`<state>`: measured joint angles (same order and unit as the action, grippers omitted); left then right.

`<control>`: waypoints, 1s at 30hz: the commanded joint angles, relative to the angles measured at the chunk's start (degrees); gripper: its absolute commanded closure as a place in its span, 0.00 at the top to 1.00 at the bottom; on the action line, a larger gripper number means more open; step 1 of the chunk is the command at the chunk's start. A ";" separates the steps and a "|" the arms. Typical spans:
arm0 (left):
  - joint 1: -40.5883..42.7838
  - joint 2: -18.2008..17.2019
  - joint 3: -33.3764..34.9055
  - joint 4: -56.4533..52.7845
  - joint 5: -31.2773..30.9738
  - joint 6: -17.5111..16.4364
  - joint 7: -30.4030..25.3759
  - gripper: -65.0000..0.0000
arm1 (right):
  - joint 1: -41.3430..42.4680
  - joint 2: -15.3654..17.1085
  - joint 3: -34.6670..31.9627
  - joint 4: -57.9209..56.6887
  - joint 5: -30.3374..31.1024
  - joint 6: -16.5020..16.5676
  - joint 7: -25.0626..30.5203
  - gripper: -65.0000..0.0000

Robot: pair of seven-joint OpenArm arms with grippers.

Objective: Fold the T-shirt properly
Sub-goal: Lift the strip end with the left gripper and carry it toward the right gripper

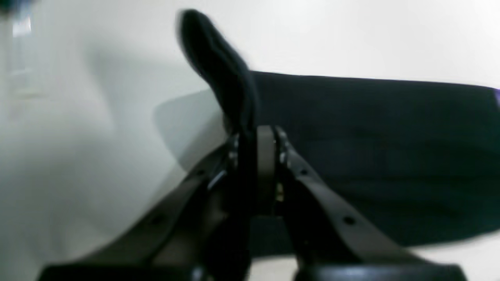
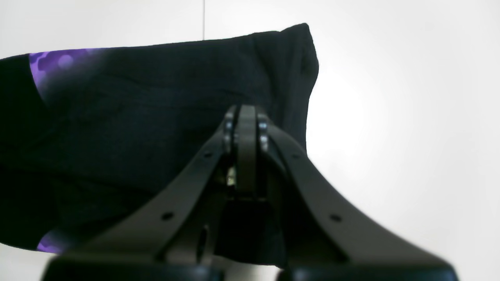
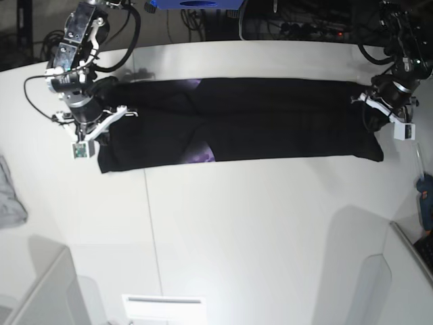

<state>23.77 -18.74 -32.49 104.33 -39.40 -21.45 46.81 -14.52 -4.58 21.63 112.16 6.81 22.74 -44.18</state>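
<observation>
Black T-shirt (image 3: 270,122) in long band, purple print showing, left gripper pinching one end

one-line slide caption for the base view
The left arm pinches one end of the black T-shirt, folded into a long strip across the white table.

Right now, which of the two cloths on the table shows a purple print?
The T-shirt, the long black cloth stretched out below both arms. The small grey cloth at the table edge is plain.
</observation>
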 commanded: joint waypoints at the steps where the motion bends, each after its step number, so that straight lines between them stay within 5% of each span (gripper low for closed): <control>1: -0.34 -0.73 0.27 2.35 -0.56 -0.22 0.36 0.00 | 0.41 0.32 0.04 1.12 0.27 -0.02 1.33 0.00; 4: -0.60 0.24 4.23 5.34 -0.65 -0.22 4.67 0.00 | 0.59 0.32 0.04 1.03 0.27 -0.02 1.15 0.00; 12: -2.19 4.46 11.96 6.57 -0.56 0.13 5.28 0.00 | 0.68 0.32 0.13 1.03 0.27 -0.02 0.98 0.00; 17: -3.07 4.54 18.12 6.57 -0.82 6.73 4.93 0.00 | 0.50 0.32 0.22 1.03 0.27 -0.02 0.98 0.00; 30: -7.55 7.53 27.79 6.39 -0.91 10.60 5.28 0.00 | 0.50 0.32 0.13 1.03 0.27 -0.02 0.98 0.00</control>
<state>16.34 -11.22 -4.56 109.71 -39.42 -10.63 53.04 -14.35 -4.56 21.74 112.16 6.79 22.74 -44.45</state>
